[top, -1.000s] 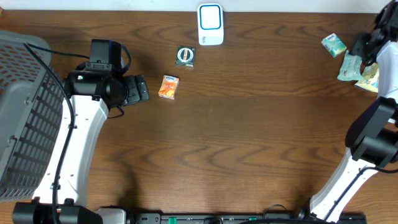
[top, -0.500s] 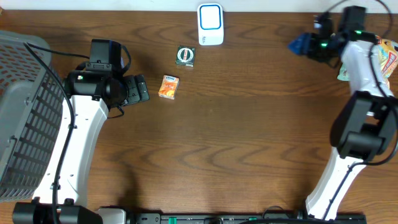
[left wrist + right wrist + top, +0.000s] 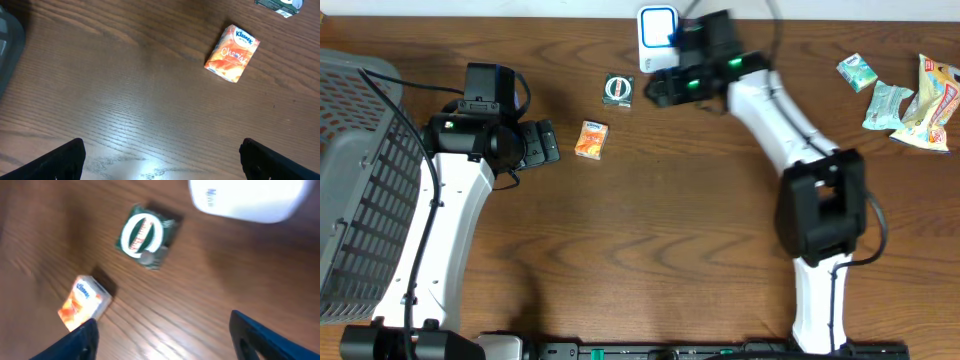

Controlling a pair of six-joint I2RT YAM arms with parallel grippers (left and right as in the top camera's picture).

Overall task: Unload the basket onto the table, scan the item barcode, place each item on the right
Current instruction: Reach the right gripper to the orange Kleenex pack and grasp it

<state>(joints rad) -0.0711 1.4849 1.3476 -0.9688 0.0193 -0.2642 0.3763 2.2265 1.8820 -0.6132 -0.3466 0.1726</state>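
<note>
The white scanner (image 3: 658, 38) stands at the table's far edge and also shows as a blurred white shape, the scanner (image 3: 247, 197), in the right wrist view. A green packet with a white ring (image 3: 618, 90) lies left of it. An orange Kleenex pack (image 3: 591, 139) lies nearer. My right gripper (image 3: 658, 90) hovers open just right of the green packet (image 3: 145, 235), with nothing between its fingers (image 3: 265, 335). My left gripper (image 3: 548, 142) stands open left of the orange pack (image 3: 232, 52), empty over bare wood.
A grey wire basket (image 3: 360, 180) fills the left edge. Three snack packets (image 3: 885, 105) lie at the far right. The green packet's edge (image 3: 277, 2) shows at the top of the left wrist view.
My right arm has swung from the far right, by the snack packets, across to the scanner and green packet. The left arm and the items have not moved.
</note>
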